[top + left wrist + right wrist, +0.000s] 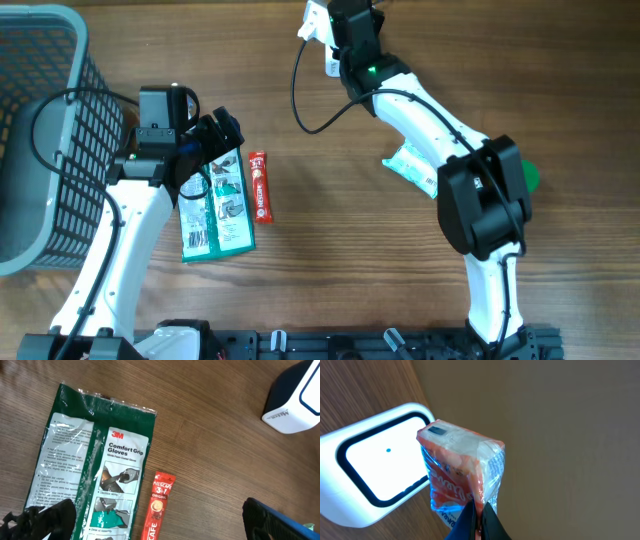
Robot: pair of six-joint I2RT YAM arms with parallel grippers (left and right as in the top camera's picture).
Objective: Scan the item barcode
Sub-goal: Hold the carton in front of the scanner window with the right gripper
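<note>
The right fingers (470,521) are pressed together on the bottom seam of an orange packet (460,472), pinching it so it stands up from their tips. The packet is clear film with an orange and white print. A small dark label sits on its top end, and the blue lettering low on its side, just above the fingertips, is too small to read. Just past the packet, to the left of these fingers, is the white scanner (370,472), whose pale window is framed in black with one blue dot in it. Packet and scanner look very near each other, but I cannot tell whether they touch.

The left fingers (47,519) are spread wide and hold nothing. On the desk (210,460) between them lie two things. Nearer the left-hand finger is a green pack (100,455) marked "3M" in red and "Comfort Grip Gloves", with pictures of gloved hands and fine print that I cannot read. Just beside it, toward the middle of the gap, is a red stick sachet (157,507) reading "NESCAFÉ 3in1 ORIGINAL". Well beyond the right-hand finger stands the scanner's body, with grey lettering that seems to begin "Metro".
</note>
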